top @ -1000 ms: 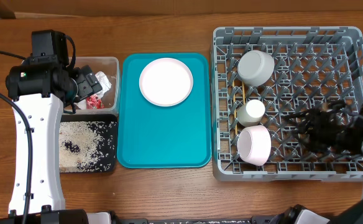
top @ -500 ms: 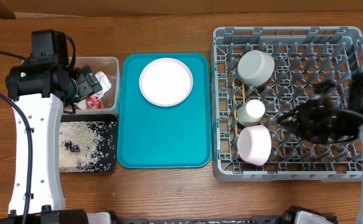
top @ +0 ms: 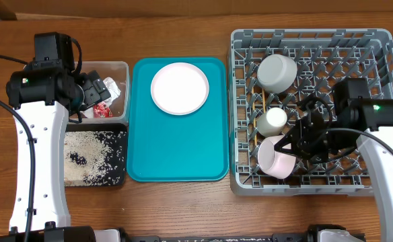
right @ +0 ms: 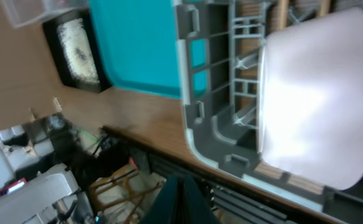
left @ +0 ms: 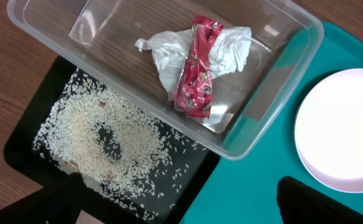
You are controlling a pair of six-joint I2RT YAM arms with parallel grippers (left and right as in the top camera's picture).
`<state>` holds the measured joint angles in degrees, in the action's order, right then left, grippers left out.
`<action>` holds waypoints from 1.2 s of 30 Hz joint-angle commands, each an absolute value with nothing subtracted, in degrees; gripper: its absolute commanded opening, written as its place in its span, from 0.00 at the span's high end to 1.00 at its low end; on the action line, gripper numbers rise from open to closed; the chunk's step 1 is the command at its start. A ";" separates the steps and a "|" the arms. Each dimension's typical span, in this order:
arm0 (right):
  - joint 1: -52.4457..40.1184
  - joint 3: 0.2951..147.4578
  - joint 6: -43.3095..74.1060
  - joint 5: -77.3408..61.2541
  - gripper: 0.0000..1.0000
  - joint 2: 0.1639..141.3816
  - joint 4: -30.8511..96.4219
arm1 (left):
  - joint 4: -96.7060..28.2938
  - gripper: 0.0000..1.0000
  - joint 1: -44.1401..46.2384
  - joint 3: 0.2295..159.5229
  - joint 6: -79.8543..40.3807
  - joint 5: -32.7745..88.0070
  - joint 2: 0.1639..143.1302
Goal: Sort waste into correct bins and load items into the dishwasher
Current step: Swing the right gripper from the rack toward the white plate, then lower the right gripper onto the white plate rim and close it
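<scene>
The right end effector (top: 292,145), fingers pressed together, hangs just beside the pink dish (top: 275,156) in the rack (top: 378,40). Farther back, the left end effector (top: 92,93) gapes wide above the tub (top: 119,67) holding the napkin (left: 231,50) and wrapper (left: 197,68).

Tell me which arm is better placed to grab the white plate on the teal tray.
Probably left: the left tool hangs open over the clear tub beside the teal tray and white plate; the right tool is shut over the dish rack, farther off.
</scene>
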<state>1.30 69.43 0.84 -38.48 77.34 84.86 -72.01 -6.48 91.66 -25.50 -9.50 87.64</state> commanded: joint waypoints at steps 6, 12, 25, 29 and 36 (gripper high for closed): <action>1.02 67.70 18.31 -14.90 0.94 76.40 84.95 | -71.96 0.00 -6.37 92.29 -24.84 -10.02 87.11; 1.02 67.96 18.31 -18.06 0.89 76.40 84.31 | -71.96 0.00 -6.37 92.29 -24.84 -10.02 87.11; -13.91 67.92 27.66 -45.58 0.83 76.40 58.59 | -71.96 0.00 -6.37 92.29 -24.84 -10.02 87.11; -23.07 67.92 32.67 -35.42 0.81 76.53 53.56 | -71.96 0.00 -6.37 92.29 -24.84 -10.02 87.11; -36.99 67.88 32.51 -26.33 0.52 77.80 43.44 | -71.96 0.00 -6.37 92.29 -24.84 -10.04 87.09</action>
